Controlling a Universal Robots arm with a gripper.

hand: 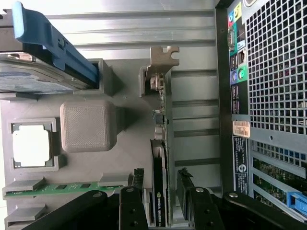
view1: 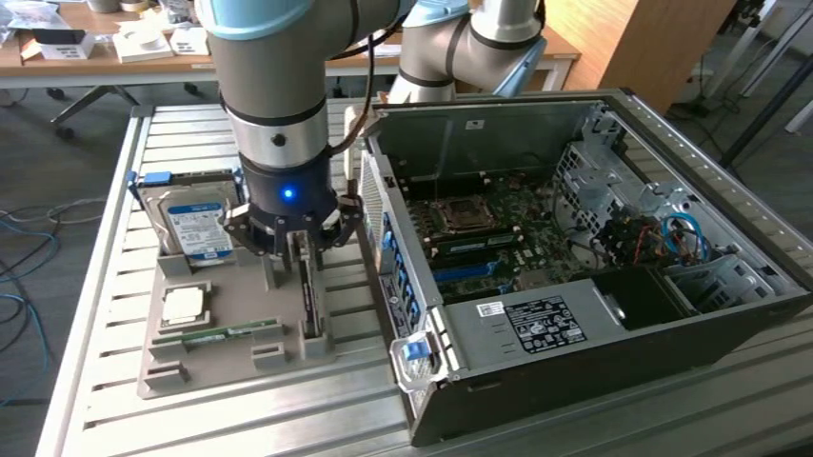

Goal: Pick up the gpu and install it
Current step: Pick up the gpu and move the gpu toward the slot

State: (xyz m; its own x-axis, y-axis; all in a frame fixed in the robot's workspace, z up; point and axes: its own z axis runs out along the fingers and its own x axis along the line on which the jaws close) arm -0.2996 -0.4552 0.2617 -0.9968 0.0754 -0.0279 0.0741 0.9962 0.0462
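Right, gripper (view1: 295, 236) sits over the gpu (view1: 308, 297), fingers (hand: 128, 206) wide, one each side of the card, nothing held. Gpu stands on edge in its slot on the grey tray (view1: 166, 376), just beside the case (view1: 572, 314). Risk imo: closing off-centre could tilt or jam the card, or a finger clips the slot wall. Slatted metal table (view1: 102, 238); desk (view1: 102, 52) & floor cables (view1: 26, 228) behind, office-type room

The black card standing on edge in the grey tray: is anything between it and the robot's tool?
Nothing visible is. The open tool straddles the thin black gpu card, one finger on either side of it, above the grey plastic holder tray in which the card stands.
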